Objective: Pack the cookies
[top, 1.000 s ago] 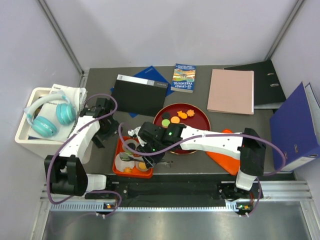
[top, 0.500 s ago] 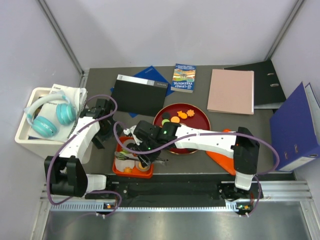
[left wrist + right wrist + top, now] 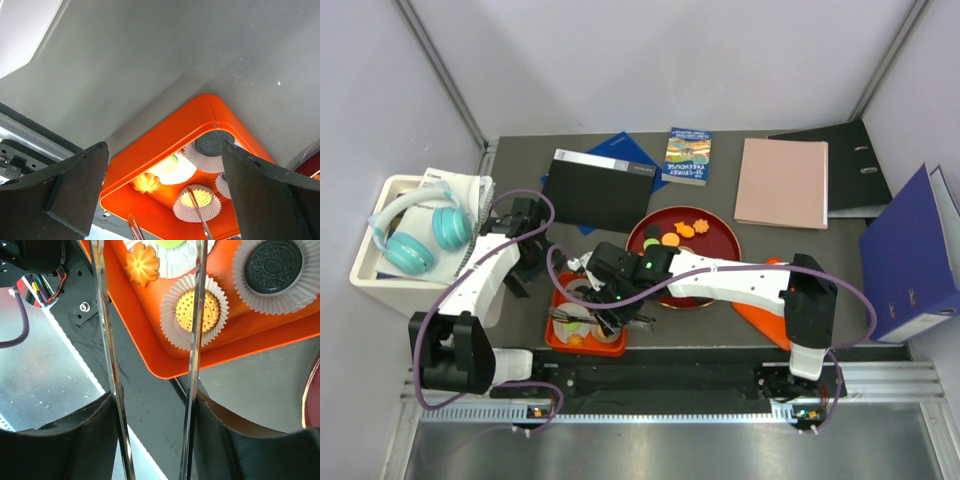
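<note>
White links (image 3: 740, 280), black joints (image 3: 450, 352), purple cables (image 3: 523, 192); right tool (image 3: 150, 255) has clear fingers (image 3: 194, 340).

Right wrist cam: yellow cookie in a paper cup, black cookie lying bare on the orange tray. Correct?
Not quite. The black cookie is not bare: it sits in its own white paper cup, just as the yellow cookie does, both in the orange tray. The right wrist view shows it.

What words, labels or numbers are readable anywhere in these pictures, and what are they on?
No text can be read for sure.
Colourful book: cover print, too small and blurred to read.
White booklet under the headphones: a small dark word, too small to read.
Black cookie: embossed pattern, no legible letters.
</note>
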